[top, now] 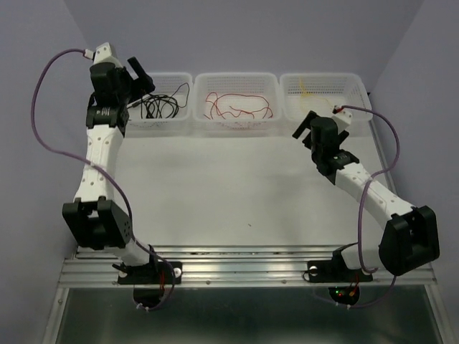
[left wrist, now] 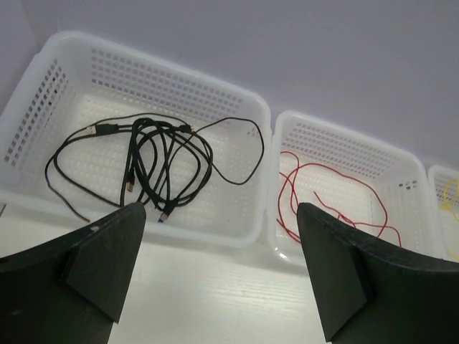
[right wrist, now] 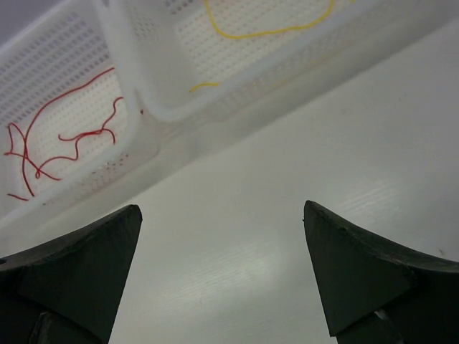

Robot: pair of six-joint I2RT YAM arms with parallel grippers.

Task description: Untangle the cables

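The black cable lies coiled in the left white basket; it also shows in the left wrist view. The red cable lies looped in the middle basket, and shows in the left wrist view and right wrist view. The yellow cable lies in the right basket, seen in the right wrist view. My left gripper is open and empty, just at the left basket's near-left side. My right gripper is open and empty above the table before the right basket.
The three white perforated baskets stand side by side along the table's back edge. Thick purple cables loop off both arms. A metal rail runs along the near edge by the arm bases.
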